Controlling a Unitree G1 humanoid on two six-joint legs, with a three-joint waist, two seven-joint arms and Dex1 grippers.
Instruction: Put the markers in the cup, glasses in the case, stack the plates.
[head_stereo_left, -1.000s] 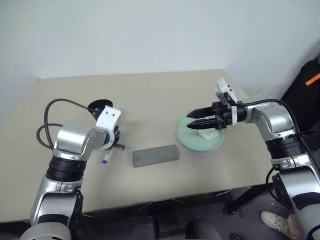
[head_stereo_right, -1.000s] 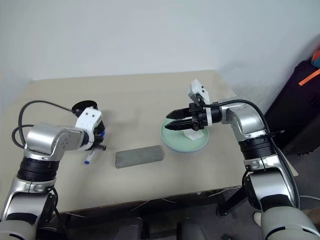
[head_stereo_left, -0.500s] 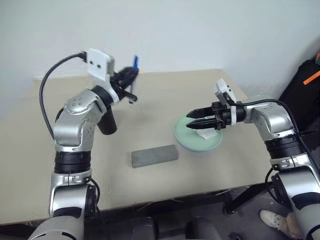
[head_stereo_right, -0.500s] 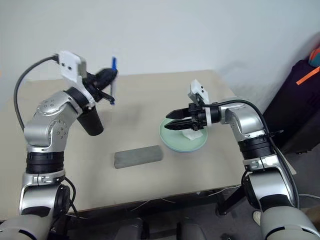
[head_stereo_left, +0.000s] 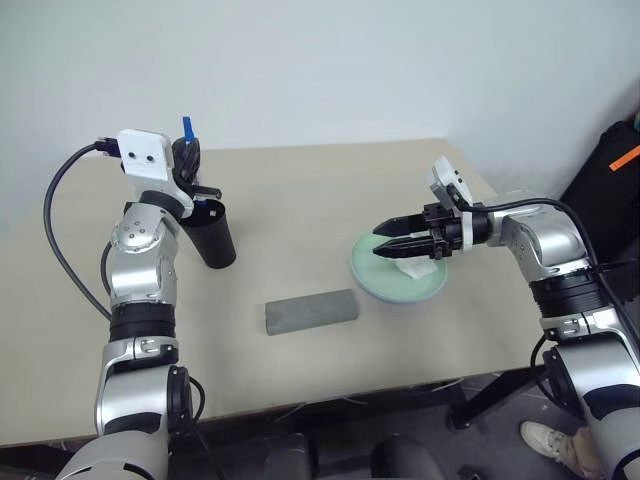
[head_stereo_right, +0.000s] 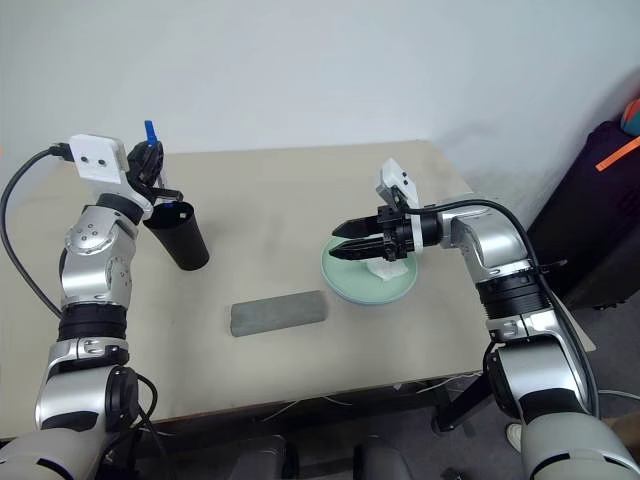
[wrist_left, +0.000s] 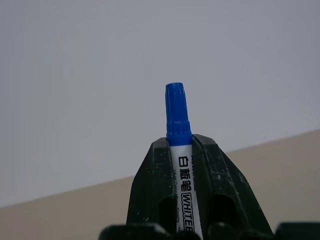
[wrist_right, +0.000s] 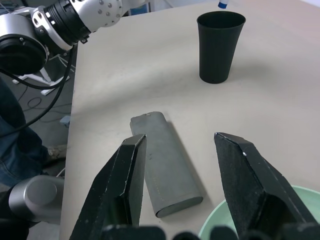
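Here the beige surface (head_stereo_left: 300, 180) carries everything, and the largest thing on it is the pale mint green plate (head_stereo_left: 398, 275), lying toward the right side with a crumpled white tissue (head_stereo_left: 415, 268) resting on it. The right pincer (head_stereo_left: 385, 248) hangs just above that plate, pointing toward the left arm, its two black fingers (wrist_right: 125, 185) parted with nothing between them. Near the middle of the surface, closer to the front edge, lies the grey case (head_stereo_left: 311, 311), closed, flat and apart from the plate. Farther back on the left stands the black cup (head_stereo_left: 212, 233), upright with its wider rim upward. The left pincer (head_stereo_right: 150, 160) is raised just above and behind the cup's rim, clenched on the blue-capped marker (wrist_left: 181, 165). In the left wrist view the white barrel is squeezed between the two fingers and the blue cap pokes out past their tips; in the head views the cap points upward, above the pincer. The marker is in the air, not in the cup.
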